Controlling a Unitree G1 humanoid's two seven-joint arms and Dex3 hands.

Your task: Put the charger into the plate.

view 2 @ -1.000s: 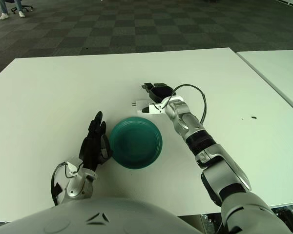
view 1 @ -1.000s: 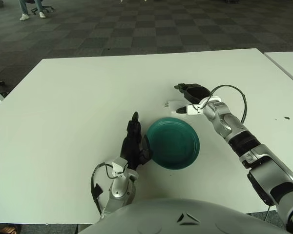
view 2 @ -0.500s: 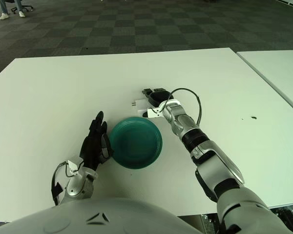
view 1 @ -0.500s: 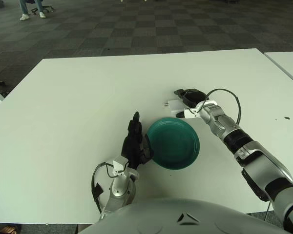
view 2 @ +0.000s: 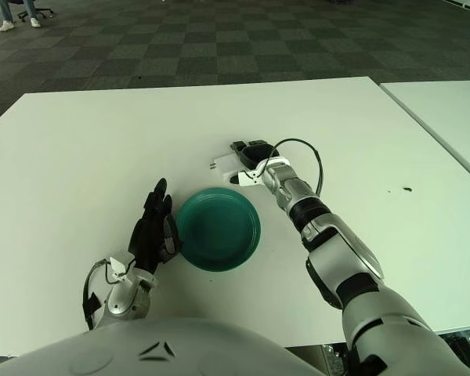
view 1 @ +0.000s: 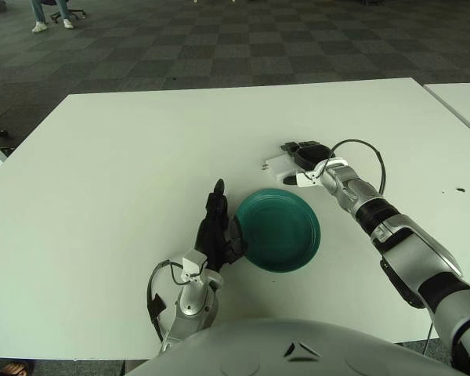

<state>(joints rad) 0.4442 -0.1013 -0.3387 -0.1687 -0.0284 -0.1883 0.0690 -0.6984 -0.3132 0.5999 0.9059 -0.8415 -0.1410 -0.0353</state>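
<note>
The white charger (view 1: 277, 164) lies on the white table just beyond the far rim of the round green plate (view 1: 279, 229). My right hand (view 1: 304, 153) reaches in from the right, and its black fingers are spread open around the charger's right end, with the prongs pointing left. The charger looks slightly tilted. My left hand (view 1: 215, 229) stands edge-up at the plate's left rim with its fingers straight and holds nothing. The plate has nothing in it.
The white table (view 1: 125, 172) stretches wide to the left and back. A second white table (view 1: 462, 102) adjoins at the far right. A small dark speck (view 1: 460, 189) marks the table's right part. Dark checkered floor lies beyond the far edge.
My right hand has settled lower onto the charger and its fingers are still open around it. The charger has tilted and shifted slightly. The left hand and the plate have not moved.
</note>
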